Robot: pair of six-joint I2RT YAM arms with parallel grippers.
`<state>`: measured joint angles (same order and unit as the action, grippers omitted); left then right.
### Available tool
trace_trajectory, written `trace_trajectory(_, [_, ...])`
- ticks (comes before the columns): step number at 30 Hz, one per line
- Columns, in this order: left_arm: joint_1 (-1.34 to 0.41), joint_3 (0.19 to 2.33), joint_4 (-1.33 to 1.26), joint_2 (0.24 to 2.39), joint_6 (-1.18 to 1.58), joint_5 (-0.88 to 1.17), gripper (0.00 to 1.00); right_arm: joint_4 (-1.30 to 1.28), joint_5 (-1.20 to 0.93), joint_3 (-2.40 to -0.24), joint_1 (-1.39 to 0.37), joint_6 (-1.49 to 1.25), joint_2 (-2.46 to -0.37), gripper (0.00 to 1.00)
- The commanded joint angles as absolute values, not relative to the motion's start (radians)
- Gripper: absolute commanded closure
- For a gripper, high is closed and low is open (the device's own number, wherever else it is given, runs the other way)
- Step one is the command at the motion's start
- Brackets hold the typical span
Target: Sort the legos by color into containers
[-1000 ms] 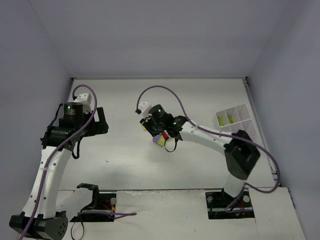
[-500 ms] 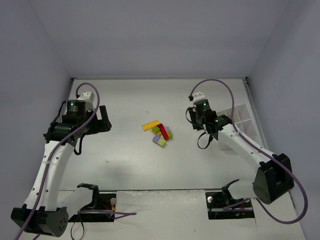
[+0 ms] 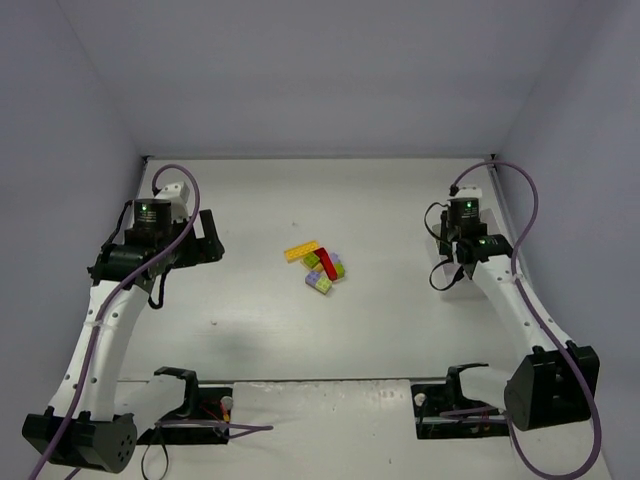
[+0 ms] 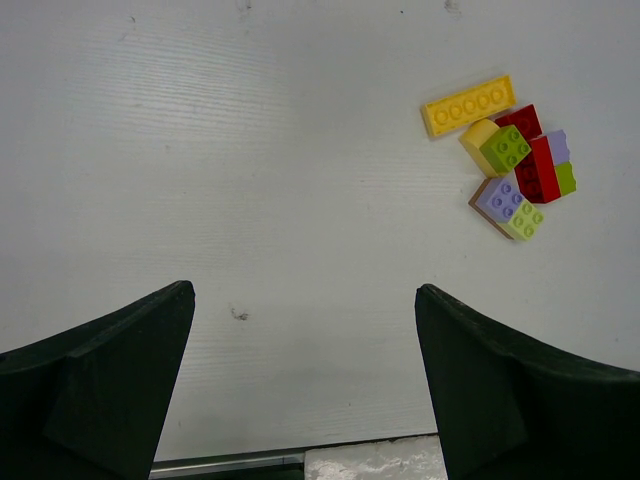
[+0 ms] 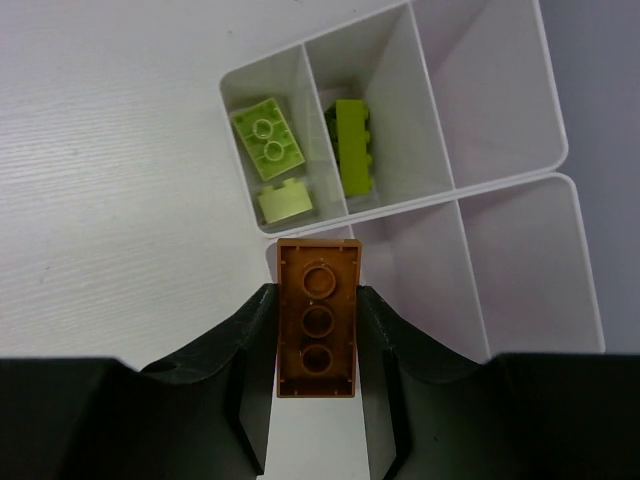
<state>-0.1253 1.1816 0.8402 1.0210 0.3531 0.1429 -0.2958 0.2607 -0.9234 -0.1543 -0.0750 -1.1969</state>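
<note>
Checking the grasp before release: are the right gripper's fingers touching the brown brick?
Touching. The right wrist view shows the right gripper shut on the brown brick, both fingers pressed flush against its long sides.

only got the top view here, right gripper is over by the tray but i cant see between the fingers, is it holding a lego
Observer: Yes. The right wrist view shows the right gripper shut on a brown brick, its long side running along the fingers.
Operator: whats in the tray so far
Observer: Only lime ones show. Two lime bricks share one compartment of the tray, and a third lime brick lies on its side in the next one.
Operator: left one got anything
Observer: No. In the left wrist view the left gripper is open, with only bare table between its fingers.
</note>
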Motion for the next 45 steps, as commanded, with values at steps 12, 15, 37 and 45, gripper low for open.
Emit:
trace_trajectory(12, [-0.132, 1.230, 0.796, 1.031, 0.357, 0.150, 0.15, -0.330, 0.213, -0.942, -0.094, -0.041, -1.281, 0.90])
trace_trajectory(15, [-0.132, 1.230, 0.799, 1.029, 0.354, 0.147, 0.15, -0.334, 0.207, -0.943, -0.092, -0.044, -1.293, 0.86])
trace_trajectory(37, [-0.132, 1.230, 0.796, 1.039, 0.350, 0.138, 0.15, -0.345, 0.167, -0.976, -0.083, -0.022, -1.284, 0.51])
trace_trajectory(45, [-0.132, 1.223, 0.790, 1.042, 0.354, 0.149, 0.15, -0.249, -0.083, -1.049, -0.236, 0.022, -1.233, 0.52])
